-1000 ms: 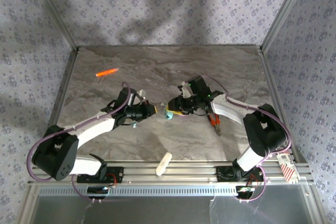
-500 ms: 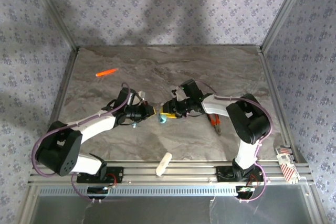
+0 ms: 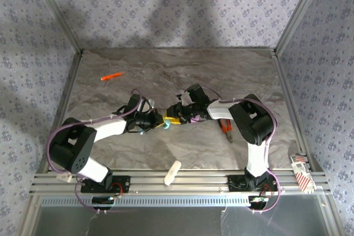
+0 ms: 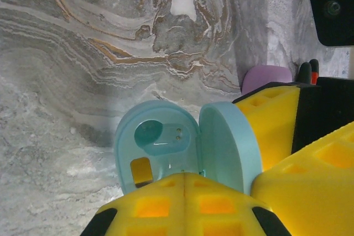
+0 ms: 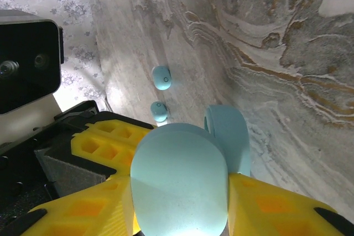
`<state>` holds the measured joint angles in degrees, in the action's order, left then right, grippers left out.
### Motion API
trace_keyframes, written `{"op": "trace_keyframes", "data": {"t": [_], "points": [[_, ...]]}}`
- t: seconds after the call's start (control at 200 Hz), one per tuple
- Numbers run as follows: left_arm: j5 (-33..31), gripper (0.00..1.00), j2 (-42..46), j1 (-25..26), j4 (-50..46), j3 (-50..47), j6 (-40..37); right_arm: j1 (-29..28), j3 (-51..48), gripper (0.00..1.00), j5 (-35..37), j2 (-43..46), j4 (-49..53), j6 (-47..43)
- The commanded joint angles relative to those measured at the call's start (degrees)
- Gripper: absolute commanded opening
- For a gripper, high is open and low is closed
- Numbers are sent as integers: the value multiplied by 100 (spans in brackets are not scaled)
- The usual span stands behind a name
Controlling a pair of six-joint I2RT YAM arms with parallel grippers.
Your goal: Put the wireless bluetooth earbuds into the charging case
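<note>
Left fingers [image 4: 149, 205] clenched at open light-teal oval case [image 4: 160, 147]; my right fingers [image 5: 265, 205] grasp it; tiny glossy teal earbuds [image 5: 161, 77] on tabletop [image 5: 287, 81].

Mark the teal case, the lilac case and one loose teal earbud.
teal case [image 4: 166, 148]: left wrist view, on the inner face of its open base.
lilac case [image 4: 267, 75]: left wrist view, on its rounded top.
teal earbud [image 5: 161, 77]: right wrist view, on the middle of the farther bud.
</note>
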<state>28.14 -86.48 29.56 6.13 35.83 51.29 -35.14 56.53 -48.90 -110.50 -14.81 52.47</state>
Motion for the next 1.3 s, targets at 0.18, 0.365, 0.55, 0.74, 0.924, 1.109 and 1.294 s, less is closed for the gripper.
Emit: {"op": "trace_keyframes", "data": {"t": [0.18,0.365,0.55,0.74,0.924,1.109,1.294], "points": [[251,0,-320,-41,345,28,-7,-45,110,52,-171,-257,-152,104],[323,0,-388,-32,329,114,-13,-27,77,71,-95,-223,15,-5],[350,1,-430,-13,248,194,-52,6,78,82,25,-117,303,-181],[361,4,-372,1,183,261,-55,8,87,87,171,59,643,-391],[350,6,-326,9,92,327,-79,15,88,91,553,393,1306,-791],[243,10,-136,-25,-56,288,-118,-17,25,93,866,774,1721,-1042],[75,18,355,-275,-499,196,-274,-133,46,94,1142,1062,2114,-1298]]}}
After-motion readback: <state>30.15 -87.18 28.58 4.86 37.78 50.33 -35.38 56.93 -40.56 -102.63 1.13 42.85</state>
